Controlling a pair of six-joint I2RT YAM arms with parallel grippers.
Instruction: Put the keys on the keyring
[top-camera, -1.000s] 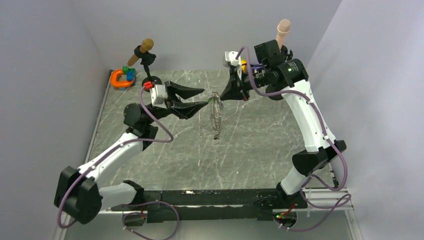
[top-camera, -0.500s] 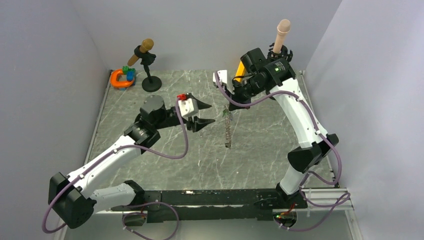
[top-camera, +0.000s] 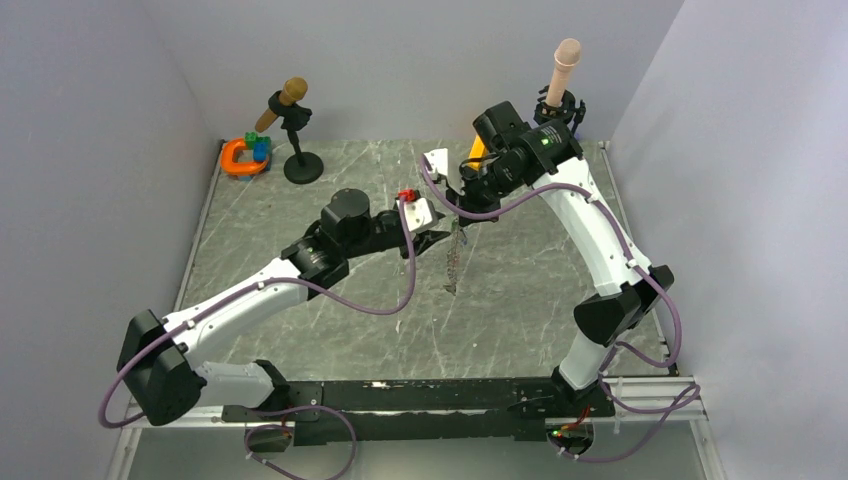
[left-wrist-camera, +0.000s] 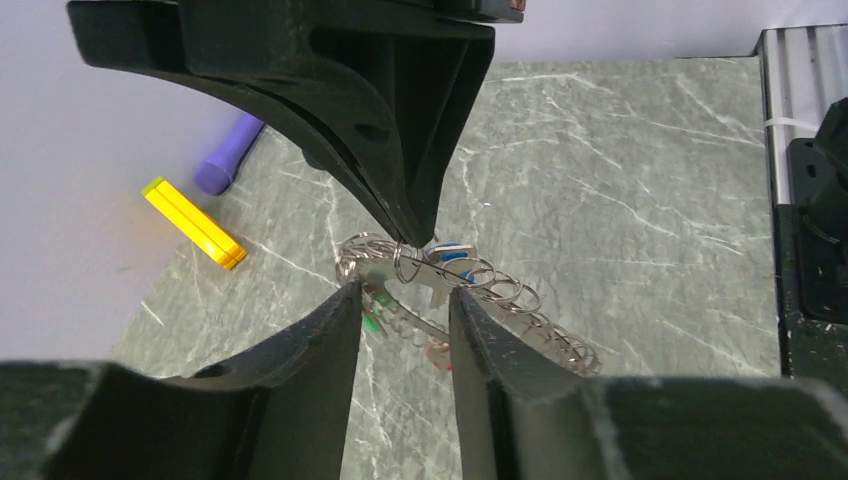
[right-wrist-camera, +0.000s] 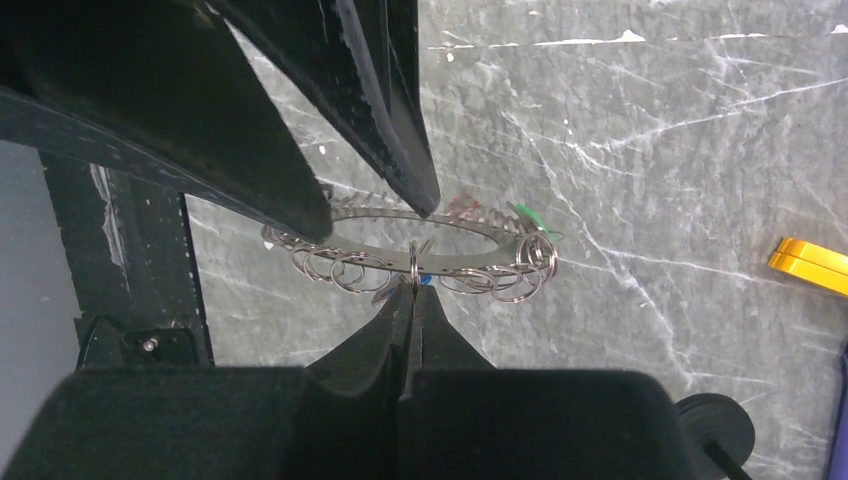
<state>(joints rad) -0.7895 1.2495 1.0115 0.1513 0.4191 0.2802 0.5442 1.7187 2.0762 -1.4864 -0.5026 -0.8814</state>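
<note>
Tabletop (top-camera: 330, 330) with a green-grey marble pattern fills the overhead view, and a black rail (top-camera: 420, 395) carrying both arms runs along its bottom edge. From the lower left, the left arm (top-camera: 250, 300) stretches up to the middle of the frame. There the left gripper (top-camera: 437, 240) has its black fingers partly parted, both just short of the wide thin grey metal keyring (top-camera: 455, 262), which is fringed with small wire loops. The pads do not touch the metal. The keyring hangs at the centre of the frame. Its top is held by the right gripper (top-camera: 459, 207), just above the left one. The right wrist view shows, at bottom centre, that its fingers are pressed together on one small loop of the rim. Tiny keys (left-wrist-camera: 455, 250) with blue, green and red heads sit among the loops. Farther back, at the left of the left wrist view, a long yellow block (left-wrist-camera: 195, 222) and a purple cylinder (left-wrist-camera: 228, 165) lie near the wall. In the upper left of the overhead view are an orange C-shaped toy (top-camera: 237, 158) and a black stand with a brown head (top-camera: 292, 130).
</note>
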